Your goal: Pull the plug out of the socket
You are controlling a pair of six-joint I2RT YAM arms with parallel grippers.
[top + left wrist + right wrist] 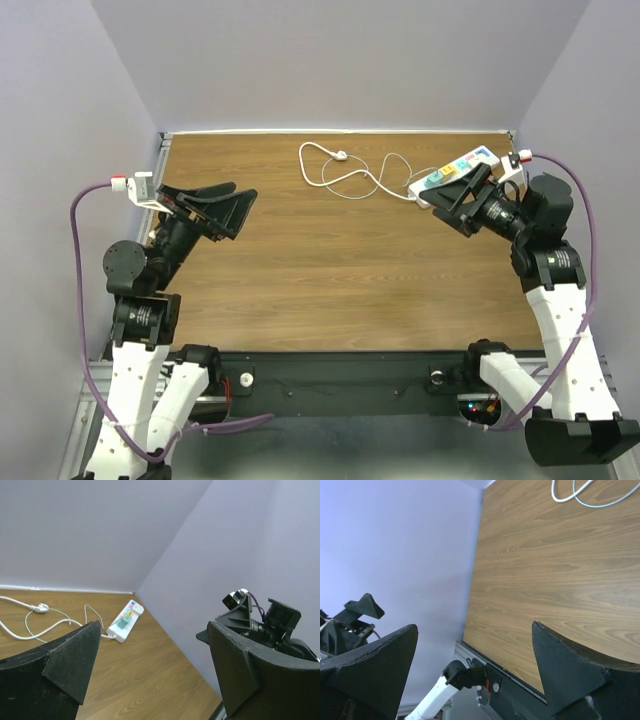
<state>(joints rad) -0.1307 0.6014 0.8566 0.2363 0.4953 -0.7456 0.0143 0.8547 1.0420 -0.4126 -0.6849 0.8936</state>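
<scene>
Looking down from the top camera, I see the socket (455, 170) lying aslant in the far right corner of the table (330, 290), coloured faces up. Its cord (15, 602) leaves the near end and loops along the far edge toward the middle. A small white plug (342, 155) lies flat on the wood there, well apart from the socket. My right gripper (452, 198) hangs high above the table with its jaws wide apart. Its wrist camera shows wood, a bit of cord, the wall and part of my left arm. The gripper is not touching the socket. My left gripper (238, 208) sits near the left edge, jaws also spread wide and holding nothing, facing across the table toward the socket.
</scene>
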